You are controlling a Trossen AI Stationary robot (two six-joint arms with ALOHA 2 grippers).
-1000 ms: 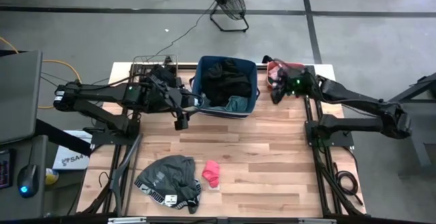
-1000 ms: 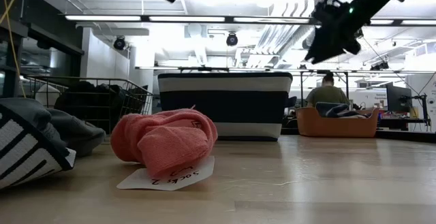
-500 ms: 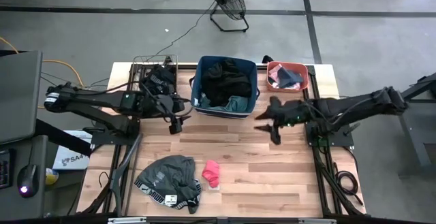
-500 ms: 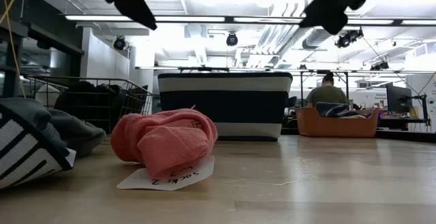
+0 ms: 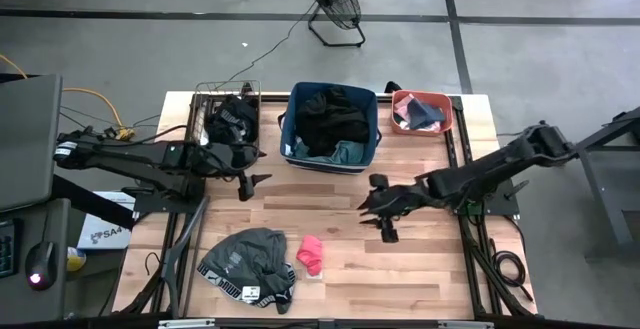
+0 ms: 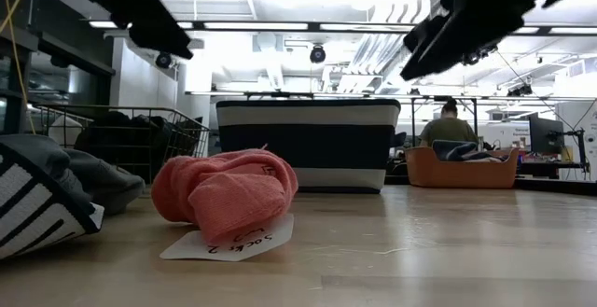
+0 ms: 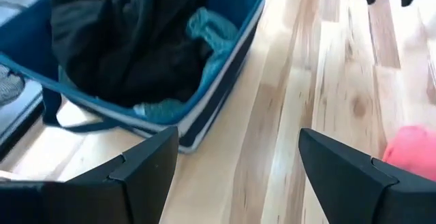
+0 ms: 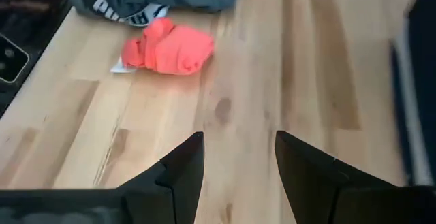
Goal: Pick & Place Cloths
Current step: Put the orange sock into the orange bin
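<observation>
Mid-sort, by the look of it: two cloths left loose on the wooden table [image 5: 400,269], the rest already binned. Near the front edge, a grey garment [image 5: 247,265] with white lettering, and just beside it a bright pink piece [image 5: 311,254] resting on a paper tag [image 6: 224,243]. Above the middle of the table, the right gripper [image 5: 383,225], fingers parted and empty, pointed toward the pink piece. Near the wire basket [image 5: 203,97], the left gripper [image 5: 247,187], likewise spread wide with nothing between its fingers. In the blue fabric bin [image 5: 370,139] at the back centre, a heap of black cloth with a teal piece against the near wall. In the wire basket at back left, dark garments piled to the rim. In the coral tub [image 5: 446,100] at back right, a grey-blue piece. Judged remaining: both loose cloths.
</observation>
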